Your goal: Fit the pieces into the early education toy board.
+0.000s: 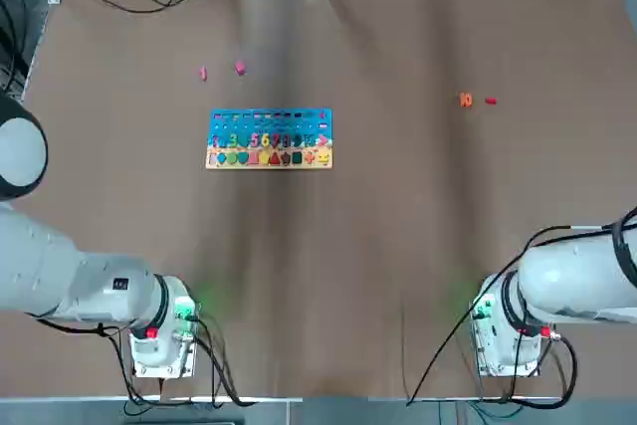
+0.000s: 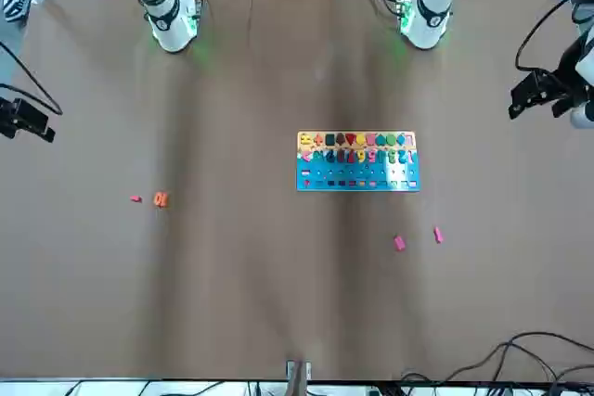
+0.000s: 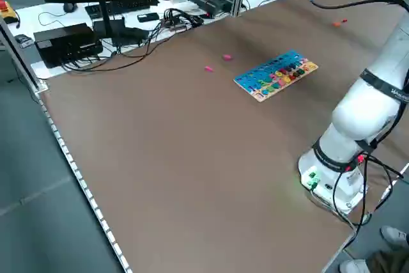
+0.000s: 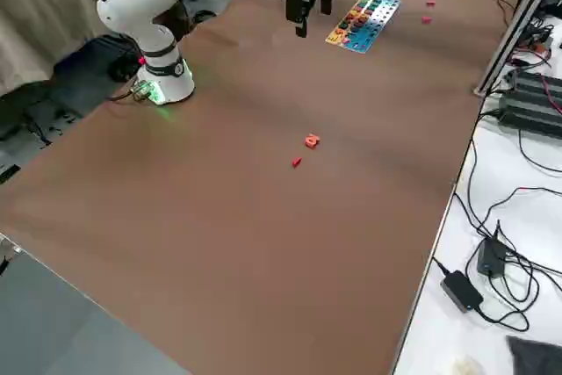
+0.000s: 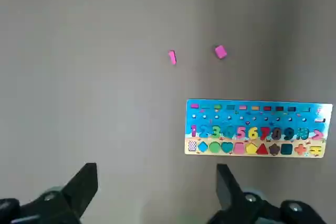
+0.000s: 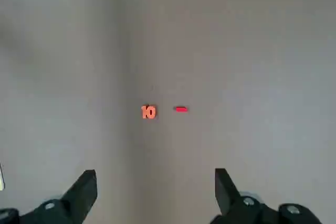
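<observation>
our left hand (image 5: 156, 192) hangs released, the two pink pieces (image 1: 221, 71) ahead of it, just beyond the toy board (image 1: 269, 138) on the surface; our right hand (image 6: 155, 195) is released too. the orange "10" (image 1: 465, 100) and red bit (image 1: 490, 101) lie straight ahead of it, so we judge each arm nearer its own pair.

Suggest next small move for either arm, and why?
Probably lower the left gripper toward the two pink pieces, the loose bits closest to the blue-and-tan toy board. Its fingers stand open and empty, high above the table. The right gripper likewise hangs open, well back from the orange "10" piece.
</observation>
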Available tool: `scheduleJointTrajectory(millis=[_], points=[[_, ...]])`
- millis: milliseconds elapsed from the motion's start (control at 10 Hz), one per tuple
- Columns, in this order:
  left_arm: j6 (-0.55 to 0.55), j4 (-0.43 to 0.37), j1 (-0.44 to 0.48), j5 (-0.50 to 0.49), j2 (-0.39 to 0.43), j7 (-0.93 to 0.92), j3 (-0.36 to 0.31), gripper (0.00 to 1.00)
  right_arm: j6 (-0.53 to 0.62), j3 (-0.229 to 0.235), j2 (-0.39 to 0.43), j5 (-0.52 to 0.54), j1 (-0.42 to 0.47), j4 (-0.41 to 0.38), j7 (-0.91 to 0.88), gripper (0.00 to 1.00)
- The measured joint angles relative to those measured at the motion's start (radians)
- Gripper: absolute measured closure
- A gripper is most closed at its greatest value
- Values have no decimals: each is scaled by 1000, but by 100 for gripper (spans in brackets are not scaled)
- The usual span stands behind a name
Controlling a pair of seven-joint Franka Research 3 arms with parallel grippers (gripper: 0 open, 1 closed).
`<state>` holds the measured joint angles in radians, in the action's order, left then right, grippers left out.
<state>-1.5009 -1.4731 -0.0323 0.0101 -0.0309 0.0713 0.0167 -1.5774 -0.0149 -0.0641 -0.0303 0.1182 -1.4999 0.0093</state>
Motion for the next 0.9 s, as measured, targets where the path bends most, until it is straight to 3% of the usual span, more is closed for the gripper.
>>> scheduleJointTrajectory(millis=[600, 800, 900], points=[[-6, 0, 0, 0, 0, -1, 2, 2, 0, -5, 0, -1, -1, 0, 0, 1], [-6, -38, -2, 0, 4, -2, 9, 15, 10, -6, -6, -1, -1, -9, 0, 1], [-40, -103, -2, 0, 14, -2, 20, 29, 19, -7, -23, -2, -4, -21, 0, 1]])
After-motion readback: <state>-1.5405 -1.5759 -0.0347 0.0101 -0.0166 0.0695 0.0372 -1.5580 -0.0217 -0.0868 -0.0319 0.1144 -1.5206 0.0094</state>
